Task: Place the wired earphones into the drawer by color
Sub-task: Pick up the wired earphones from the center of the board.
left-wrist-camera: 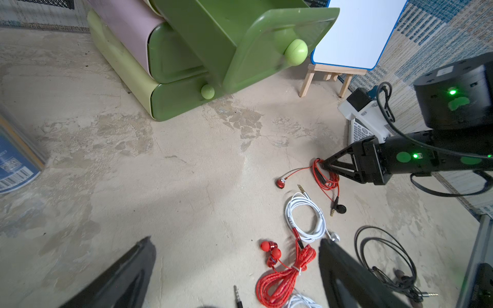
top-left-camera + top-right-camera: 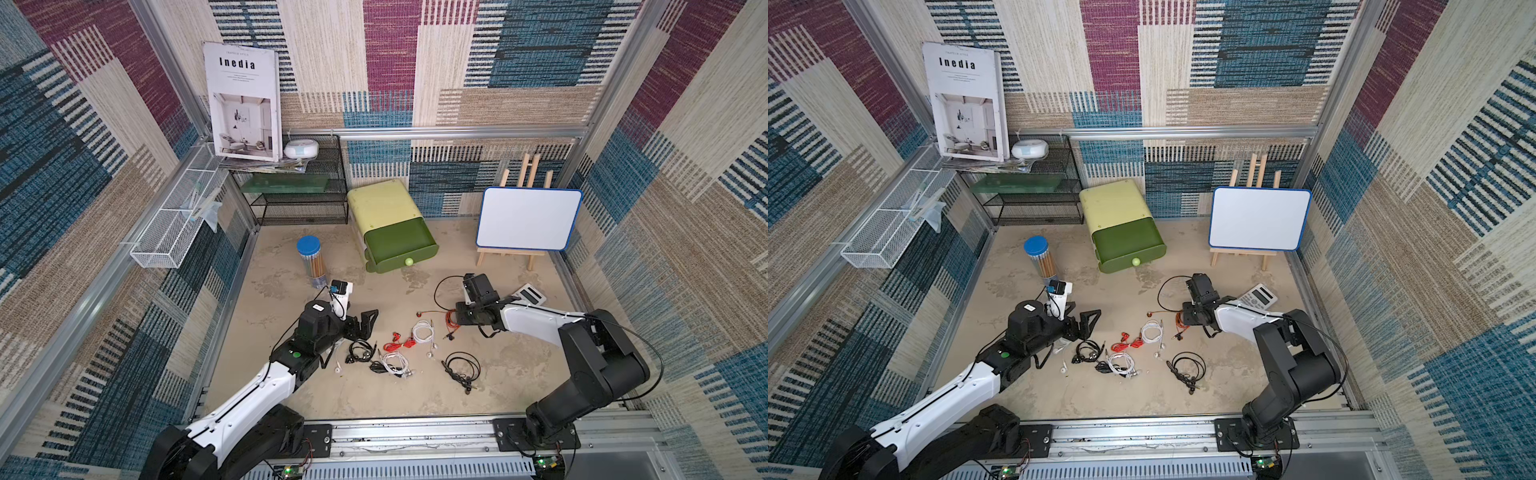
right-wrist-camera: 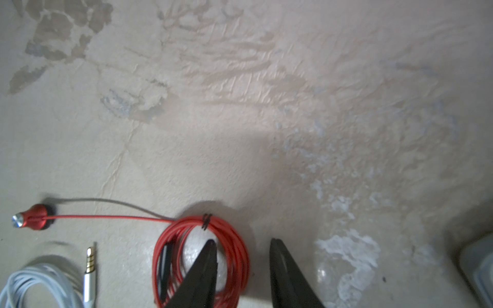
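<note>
The table (image 2: 415,399) looks rough, matt and patchy. The drawer unit (image 2: 380,203) is smooth, glossy green plastic. The red earphones (image 3: 240,253) have a shiny plastic cable. The far-right easel (image 2: 528,170) is bare wood, and the walls (image 2: 390,50) are woven cloth.

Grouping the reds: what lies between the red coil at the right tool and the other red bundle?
A white earphone coil, plainest in the left wrist view.

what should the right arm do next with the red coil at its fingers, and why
Probably close the right gripper fully before any lift: its fingers straddle one side of the red earphone coil, one inside the loop and one outside, with a gap showing between them.
</note>
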Controlling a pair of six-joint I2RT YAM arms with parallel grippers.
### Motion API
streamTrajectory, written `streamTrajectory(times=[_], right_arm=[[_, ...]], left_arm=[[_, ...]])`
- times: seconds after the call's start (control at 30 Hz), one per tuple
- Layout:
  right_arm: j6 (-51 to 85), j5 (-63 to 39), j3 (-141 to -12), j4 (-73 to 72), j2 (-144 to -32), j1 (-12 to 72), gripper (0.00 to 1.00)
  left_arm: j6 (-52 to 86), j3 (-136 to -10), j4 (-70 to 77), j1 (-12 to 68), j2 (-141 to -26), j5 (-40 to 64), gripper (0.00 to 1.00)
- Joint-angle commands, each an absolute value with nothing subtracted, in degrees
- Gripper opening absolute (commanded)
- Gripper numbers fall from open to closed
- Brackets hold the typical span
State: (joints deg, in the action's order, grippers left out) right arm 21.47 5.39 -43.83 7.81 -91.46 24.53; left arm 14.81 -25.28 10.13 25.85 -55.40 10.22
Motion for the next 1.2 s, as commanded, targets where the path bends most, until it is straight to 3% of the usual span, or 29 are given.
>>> streamTrajectory(times=[0.0, 0.57, 1.17], right_arm=[[21.26, 6.24, -44.14, 10.35, -92.33, 24.6, 0.33], [21.57, 6.68, -43.86, 10.9, -90.89, 24.53, 0.08], [20.32, 6.64, -45.29, 15.31, -71.19, 24.54, 0.03]], left_arm=[[14.15, -25.71, 10.86, 25.96, -55.13, 9.58, 0.99], [13.97, -25.64, 10.47, 25.93, -54.46, 9.05, 0.99], [13.97, -25.67, 10.51, 26.06, -54.32, 9.19, 0.99]])
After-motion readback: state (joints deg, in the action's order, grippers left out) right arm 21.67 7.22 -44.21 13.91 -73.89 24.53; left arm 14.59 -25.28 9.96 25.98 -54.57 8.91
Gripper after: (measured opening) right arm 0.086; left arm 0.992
